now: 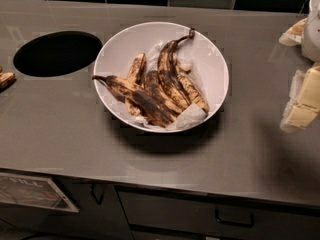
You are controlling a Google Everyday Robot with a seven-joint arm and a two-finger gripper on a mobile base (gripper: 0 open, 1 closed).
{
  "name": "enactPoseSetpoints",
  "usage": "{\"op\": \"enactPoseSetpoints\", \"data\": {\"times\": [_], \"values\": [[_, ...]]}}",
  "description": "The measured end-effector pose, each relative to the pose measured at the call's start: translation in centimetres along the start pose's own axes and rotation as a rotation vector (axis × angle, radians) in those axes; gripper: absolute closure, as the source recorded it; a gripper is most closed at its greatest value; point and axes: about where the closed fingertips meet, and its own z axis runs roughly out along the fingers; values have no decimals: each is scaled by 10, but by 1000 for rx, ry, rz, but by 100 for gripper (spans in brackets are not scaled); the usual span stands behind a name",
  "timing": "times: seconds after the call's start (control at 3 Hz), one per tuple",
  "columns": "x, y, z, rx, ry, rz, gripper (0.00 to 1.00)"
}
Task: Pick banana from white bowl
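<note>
The white bowl [116, 46] sits in the middle of the grey counter and is lined with crumpled white paper. Several overripe bananas lie in it. The banana [134, 97] is the longest one, mostly black-brown. It lies diagonally along the bowl's front left, with its thin straight stem pointing left over the rim. A curved banana with a hooked stem [169, 66] lies behind it, and shorter, yellower ones lie beside it. My gripper [301, 103] shows as pale yellowish fingers at the right edge of the view. It is well to the right of the bowl and apart from it.
A round dark hole [57, 53] is cut into the counter left of the bowl. A bit of another banana [5, 79] shows at the left edge. My white arm [312, 29] is at the top right. Dark tiles back the counter, and drawers [235, 219] sit below its front edge.
</note>
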Motion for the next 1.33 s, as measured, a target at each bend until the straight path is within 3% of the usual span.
{"op": "enactPoseSetpoints", "data": {"times": [0.33,0.67,1.33], "values": [[0,0,0,0,0,0,0],[-16,-1,-2,-7,-19,-21,0],[-84,18,10,-85,-109,-117,0]]}}
